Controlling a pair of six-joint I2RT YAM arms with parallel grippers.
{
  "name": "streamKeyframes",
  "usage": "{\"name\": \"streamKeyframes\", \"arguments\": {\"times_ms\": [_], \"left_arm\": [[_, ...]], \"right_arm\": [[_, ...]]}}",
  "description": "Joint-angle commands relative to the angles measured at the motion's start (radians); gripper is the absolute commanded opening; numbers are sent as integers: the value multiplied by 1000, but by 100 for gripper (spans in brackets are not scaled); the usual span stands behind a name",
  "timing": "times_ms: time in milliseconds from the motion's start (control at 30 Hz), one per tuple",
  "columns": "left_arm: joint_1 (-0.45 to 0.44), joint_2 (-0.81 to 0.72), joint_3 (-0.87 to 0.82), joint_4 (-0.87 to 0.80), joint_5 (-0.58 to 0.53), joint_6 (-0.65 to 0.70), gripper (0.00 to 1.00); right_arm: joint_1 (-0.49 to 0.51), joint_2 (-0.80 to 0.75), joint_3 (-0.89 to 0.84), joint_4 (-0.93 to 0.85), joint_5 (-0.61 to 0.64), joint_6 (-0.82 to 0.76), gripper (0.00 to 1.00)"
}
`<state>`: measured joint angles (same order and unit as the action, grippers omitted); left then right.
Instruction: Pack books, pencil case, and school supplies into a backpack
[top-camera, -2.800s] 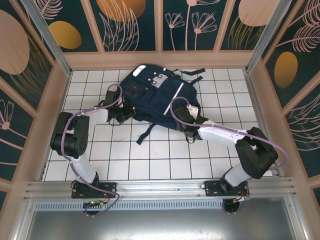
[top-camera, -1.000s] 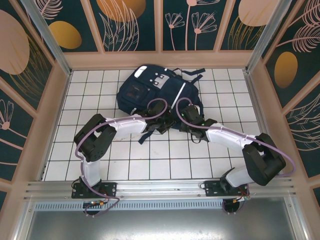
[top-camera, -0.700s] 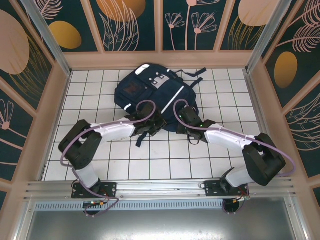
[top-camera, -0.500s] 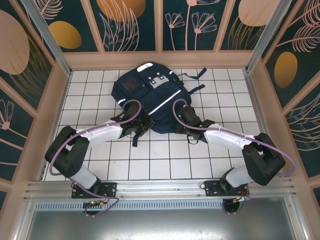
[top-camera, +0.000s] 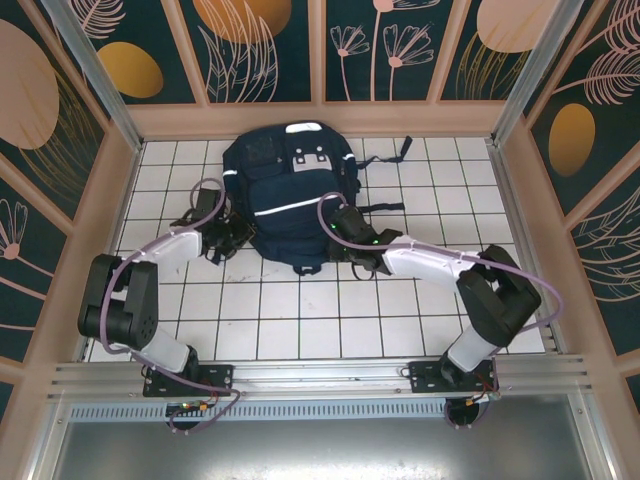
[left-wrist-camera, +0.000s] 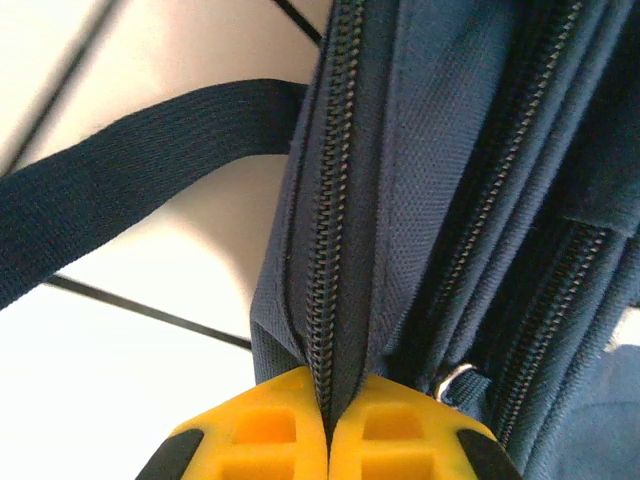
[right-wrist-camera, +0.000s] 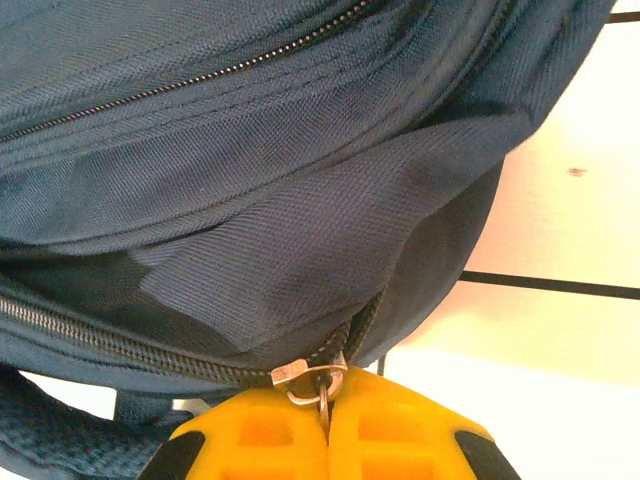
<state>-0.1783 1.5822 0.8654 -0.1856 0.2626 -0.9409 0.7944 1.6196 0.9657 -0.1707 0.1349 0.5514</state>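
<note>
The navy-blue backpack (top-camera: 290, 190) lies front-up on the white tiles, its top toward the far wall. My left gripper (top-camera: 232, 236) is at its near left corner. In the left wrist view the yellow fingers (left-wrist-camera: 260, 425) are shut on the backpack's zipper seam (left-wrist-camera: 335, 200). My right gripper (top-camera: 340, 236) is at the near right corner. In the right wrist view it is shut (right-wrist-camera: 325, 400) on the metal zipper pull (right-wrist-camera: 318, 376) at the end of a zipper. The books, pencil case and school supplies are out of view.
Dark straps (top-camera: 385, 208) trail from the backpack's right side, and another strap (left-wrist-camera: 130, 170) crosses the tiles beside my left fingers. Wooden walls (top-camera: 320, 118) ring the tiled floor (top-camera: 300, 310). A metal rail (top-camera: 320, 375) runs along the near edge.
The backpack has turned from a tilted lie to squarely facing the far wall and shifted left. My left gripper swept left along its near edge; the right gripper moved slightly left.
</note>
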Motion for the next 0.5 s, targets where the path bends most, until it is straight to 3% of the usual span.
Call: {"name": "streamKeyframes", "arguments": {"times_ms": [0,67,233,333,467], "left_arm": [[123,54,54,-78,-182,151,0],[131,66,91,-98,-151,173,0],[131,13,65,-92,-38,120,31],[126,-50,11,-85,17,56,36],[66,-136,-62,-63,67,-56,52]], "right_arm": [[-5,30,44,-90,132,18,0],[13,51,64,-92,131,21,0],[45,83,85,-76,119,37,0],[57,97,89,-60,108,41,0],[71,119,90,-31,83,39,0]]}}
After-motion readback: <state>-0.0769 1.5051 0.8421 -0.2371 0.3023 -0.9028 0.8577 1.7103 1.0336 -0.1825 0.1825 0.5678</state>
